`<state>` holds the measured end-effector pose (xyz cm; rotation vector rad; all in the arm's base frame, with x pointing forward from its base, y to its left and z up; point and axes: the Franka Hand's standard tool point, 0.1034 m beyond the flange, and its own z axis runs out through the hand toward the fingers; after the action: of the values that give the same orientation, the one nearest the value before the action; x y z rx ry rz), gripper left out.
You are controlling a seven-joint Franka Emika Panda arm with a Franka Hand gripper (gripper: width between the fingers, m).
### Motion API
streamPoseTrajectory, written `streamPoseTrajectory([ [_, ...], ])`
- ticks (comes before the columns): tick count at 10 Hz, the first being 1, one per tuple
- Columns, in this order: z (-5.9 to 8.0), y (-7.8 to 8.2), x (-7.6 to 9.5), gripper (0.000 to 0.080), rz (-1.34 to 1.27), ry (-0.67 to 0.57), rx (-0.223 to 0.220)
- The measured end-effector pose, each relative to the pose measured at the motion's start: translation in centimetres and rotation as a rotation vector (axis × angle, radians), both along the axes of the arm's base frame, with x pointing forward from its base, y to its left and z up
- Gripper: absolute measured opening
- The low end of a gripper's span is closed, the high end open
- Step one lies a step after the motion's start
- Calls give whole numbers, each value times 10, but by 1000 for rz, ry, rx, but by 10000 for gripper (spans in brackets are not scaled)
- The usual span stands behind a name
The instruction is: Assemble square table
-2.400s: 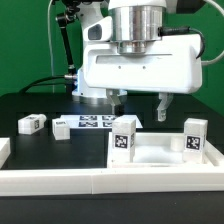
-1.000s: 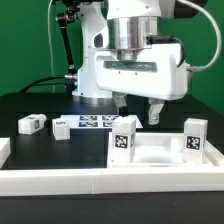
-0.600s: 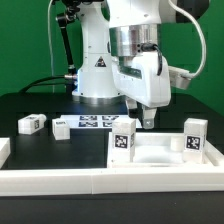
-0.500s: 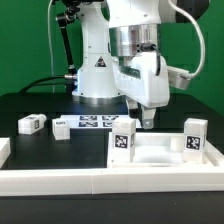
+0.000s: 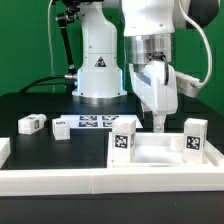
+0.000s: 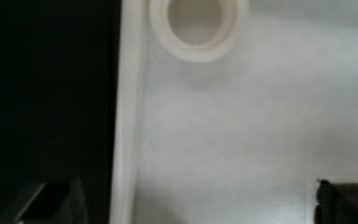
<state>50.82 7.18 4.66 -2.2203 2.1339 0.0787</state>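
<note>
gripper (image 5: 157,124) hovered with jaws wide apart over the square table slab (image 5: 160,160), which lay at five o'clock in the exterior view. two tagged legs (image 5: 32,123) lay at nine o'clock, well apart from it.

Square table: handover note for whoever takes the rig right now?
Gripper: open, empty, over the white plastic square slab.
Upright at the slab's near corners: white tagged block leg A, leg B; seated or not, cannot tell.
Loose on the black table: leg C, leg D.
Left to do: fit C and D.
</note>
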Motion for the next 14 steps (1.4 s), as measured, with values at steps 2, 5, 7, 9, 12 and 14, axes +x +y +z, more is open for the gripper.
streamPoseTrajectory([
  [2,-8,6,-7,649,23,9,-10],
  [5,-10,6,-10,649,17,10,-14],
  [7,-25,11,-28,649,20,42,-31],
  [9,-39,9,-35,649,31,65,-46],
  [12,-40,1,-27,649,55,57,-52],
  [14,-39,0,-24,639,62,52,-53],
])
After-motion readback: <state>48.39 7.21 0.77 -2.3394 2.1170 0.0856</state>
